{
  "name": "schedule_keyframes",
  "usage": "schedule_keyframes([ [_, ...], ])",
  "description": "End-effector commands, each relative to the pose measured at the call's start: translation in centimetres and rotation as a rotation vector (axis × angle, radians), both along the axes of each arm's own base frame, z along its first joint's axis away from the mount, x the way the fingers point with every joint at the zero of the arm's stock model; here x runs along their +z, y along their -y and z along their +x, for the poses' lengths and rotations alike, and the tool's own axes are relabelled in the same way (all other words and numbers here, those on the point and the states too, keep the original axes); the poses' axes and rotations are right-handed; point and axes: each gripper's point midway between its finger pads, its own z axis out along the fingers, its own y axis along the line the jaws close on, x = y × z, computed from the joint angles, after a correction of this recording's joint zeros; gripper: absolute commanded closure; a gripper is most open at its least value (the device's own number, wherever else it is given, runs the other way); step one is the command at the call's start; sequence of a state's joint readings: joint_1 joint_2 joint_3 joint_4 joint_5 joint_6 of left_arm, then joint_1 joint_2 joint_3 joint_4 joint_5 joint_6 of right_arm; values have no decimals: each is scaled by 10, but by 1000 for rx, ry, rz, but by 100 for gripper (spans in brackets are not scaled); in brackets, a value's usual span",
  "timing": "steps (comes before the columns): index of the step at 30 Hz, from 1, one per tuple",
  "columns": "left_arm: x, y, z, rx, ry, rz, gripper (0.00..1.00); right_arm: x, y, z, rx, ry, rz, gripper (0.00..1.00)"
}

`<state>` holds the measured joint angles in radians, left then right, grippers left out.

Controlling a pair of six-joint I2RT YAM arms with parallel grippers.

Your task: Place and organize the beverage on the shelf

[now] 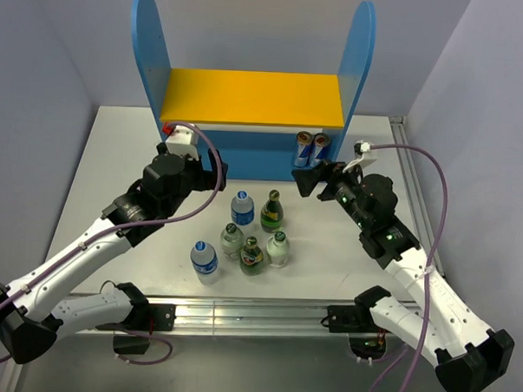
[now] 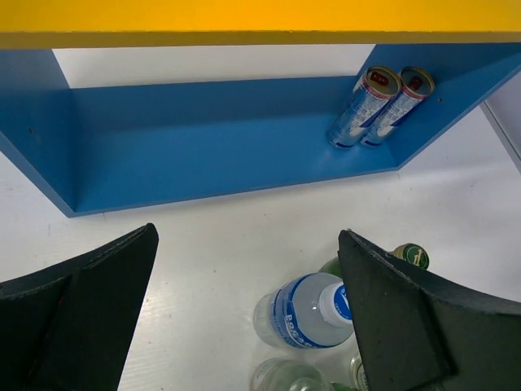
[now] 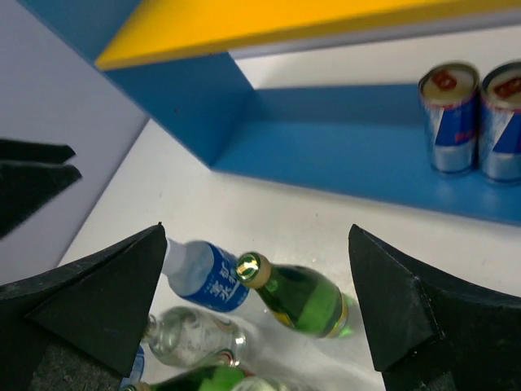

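Six bottles (image 1: pixel 251 255) stood off the shelf (image 1: pixel 150 52); your arms held nothing.
You had the bottles clustered on the table (image 1: pixel 116 155) between the arms. Just beyond, the left gripper (image 2: pixel 248 236) and right gripper (image 3: pixel 256 229) gaped wide and empty, facing the shelf, where two cans (image 1: pixel 313 148) stood at the lower level's right end.

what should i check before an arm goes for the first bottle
1. Left gripper open, holding nothing: ok.
2. Right gripper open, holding nothing: ok.
3. All six bottles upright on the table: ok.
4. Lower shelf level free left of the two cans: ok.
5. Yellow upper board bare: ok.
6. Finger room between the water bottle and the green glass bottle nearest the shelf: cannot tell.
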<state>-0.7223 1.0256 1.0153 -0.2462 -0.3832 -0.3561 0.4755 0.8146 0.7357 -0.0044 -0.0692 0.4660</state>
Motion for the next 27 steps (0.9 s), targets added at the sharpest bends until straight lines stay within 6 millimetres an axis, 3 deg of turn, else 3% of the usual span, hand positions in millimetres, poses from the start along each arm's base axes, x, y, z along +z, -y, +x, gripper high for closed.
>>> schedule_keyframes([
  [1, 7, 0, 6, 22, 34, -13, 1, 4, 15, 6, -87, -17, -57, 0],
  [10, -11, 25, -6, -120, -7, -7, 1, -3, 20, -4, -81, 38, -62, 0],
  [17, -53, 41, -10, -127, -82, -4, 1, -7, 21, -4, -86, 28, -67, 0],
  [22, -71, 54, -11, -162, -109, -4, 1, -10, 22, -3, -95, 21, -65, 0],
  [27, -74, 77, -17, -229, -120, -21, 1, -19, 23, 0, -108, 4, -75, 0],
])
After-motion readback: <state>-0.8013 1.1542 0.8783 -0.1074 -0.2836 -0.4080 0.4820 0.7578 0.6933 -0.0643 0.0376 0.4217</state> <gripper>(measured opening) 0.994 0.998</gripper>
